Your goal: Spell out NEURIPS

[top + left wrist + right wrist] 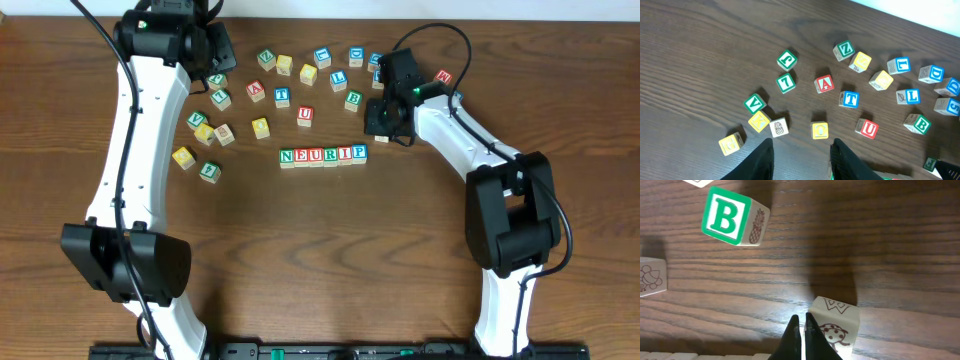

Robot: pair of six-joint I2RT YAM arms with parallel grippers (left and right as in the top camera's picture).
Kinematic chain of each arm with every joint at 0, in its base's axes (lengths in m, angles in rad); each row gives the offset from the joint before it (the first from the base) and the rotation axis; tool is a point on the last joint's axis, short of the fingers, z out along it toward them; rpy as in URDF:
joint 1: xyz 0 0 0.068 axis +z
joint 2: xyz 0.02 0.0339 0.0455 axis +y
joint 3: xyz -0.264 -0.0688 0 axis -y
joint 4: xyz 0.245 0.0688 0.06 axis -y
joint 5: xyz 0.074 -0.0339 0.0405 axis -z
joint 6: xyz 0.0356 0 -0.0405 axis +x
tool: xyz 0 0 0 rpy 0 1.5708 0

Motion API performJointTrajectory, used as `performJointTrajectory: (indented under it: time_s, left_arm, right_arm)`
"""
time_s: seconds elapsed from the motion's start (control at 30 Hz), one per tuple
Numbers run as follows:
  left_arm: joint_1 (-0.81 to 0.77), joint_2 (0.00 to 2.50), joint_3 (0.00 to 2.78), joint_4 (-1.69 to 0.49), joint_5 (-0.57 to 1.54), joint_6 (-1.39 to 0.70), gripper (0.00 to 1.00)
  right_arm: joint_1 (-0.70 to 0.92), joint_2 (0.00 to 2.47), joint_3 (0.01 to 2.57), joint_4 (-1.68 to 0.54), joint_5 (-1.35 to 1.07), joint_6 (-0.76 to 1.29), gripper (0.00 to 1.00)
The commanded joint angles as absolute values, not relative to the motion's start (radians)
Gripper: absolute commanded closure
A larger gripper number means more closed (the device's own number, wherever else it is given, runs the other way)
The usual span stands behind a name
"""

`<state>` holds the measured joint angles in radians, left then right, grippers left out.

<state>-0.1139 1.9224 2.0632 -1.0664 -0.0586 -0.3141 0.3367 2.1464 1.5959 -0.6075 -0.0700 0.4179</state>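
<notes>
Dark, streaky wood grain ran across the table [300,260], matte but for a soft glare. Down on it the right gripper [802,326] was clenched tight on nothing. Its black tips were pressed together just beside, perhaps touching, a pale W cube [836,322] with a ladybird drawn on its side. Farther off sat a green-bordered B cube [732,217], turned askew. Toward the table's middle the row [323,155] read N, E, U, R, I, P, cubes touching edge to edge, with the place after the P bare. The left gripper [802,145] hung released and empty over the loose cubes [850,99]. Likely the last letter was wanted, but which of the yellow cubes [861,61] bore it was too small to tell. Smooth, square wood should grip best on two opposite flat faces, then be set flush to the P without nudging the line.
</notes>
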Motion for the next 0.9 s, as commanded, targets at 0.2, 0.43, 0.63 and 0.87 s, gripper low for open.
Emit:
performJointTrajectory:
  time_s: [0.2,0.43,0.63,0.87]
  left_arm:
    - [-0.113,1.928,2.066,-1.069,-0.065,-0.304,0.63]
    - [-0.113,1.928,2.066,-1.069,-0.065,-0.304,0.63]
    - [-0.113,1.928,2.066,-1.069,-0.065,-0.304,0.63]
    - [-0.113,1.928,2.066,-1.069,-0.065,-0.304,0.63]
  right_arm:
    - [0.374,2.222,1.589,-0.616,-0.060,0.434,0.99]
    - [0.370,2.222,1.614,-0.604,-0.062,0.433,0.99]
    - [0.361,2.217,1.729,-0.686,-0.062,0.403,0.99]
    - [0.344,2.217,1.863,-0.802,-0.059,0.395,0.96]
